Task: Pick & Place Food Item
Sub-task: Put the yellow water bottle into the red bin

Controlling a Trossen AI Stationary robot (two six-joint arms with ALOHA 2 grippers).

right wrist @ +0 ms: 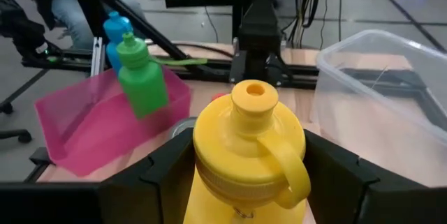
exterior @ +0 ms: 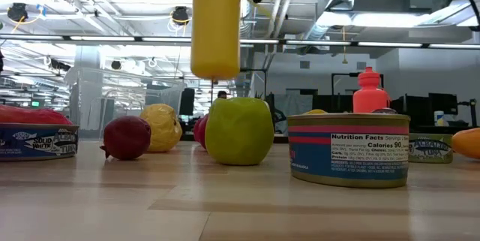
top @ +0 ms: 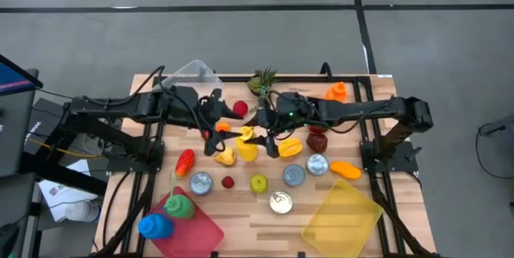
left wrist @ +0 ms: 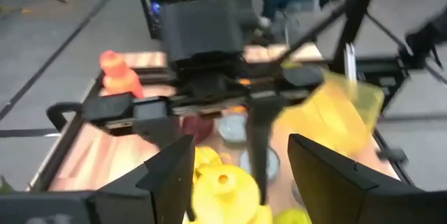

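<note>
A yellow bottle (right wrist: 248,147) with a loop-handled cap hangs upright above the table (exterior: 216,23), in the middle of the table in the high view (top: 246,147). My right gripper (right wrist: 251,172) comes from the table's right (top: 263,133) and is shut on it. My left gripper (left wrist: 241,175) faces it from the table's left (top: 225,128) and is open. Its fingers stand on either side of the bottle's cap (left wrist: 223,185); whether they touch it I cannot tell. My right gripper pinches the yellow bottle's upper body (right wrist: 209,182), just under the cap, between its two fingers. The fingers come almost level from the table's right, slanting a little down, one on each side. The bottle hangs upright, its bottom (exterior: 216,72) clear of the table.
Under the bottle lie a green apple (exterior: 238,130), a lemon (exterior: 161,127), a red fruit (exterior: 126,137) and several cans (exterior: 349,149). A pink tray (top: 201,230) with a green and a blue bottle stands near left, a yellow tray (top: 341,218) near right, a clear container (top: 193,73) far left.
</note>
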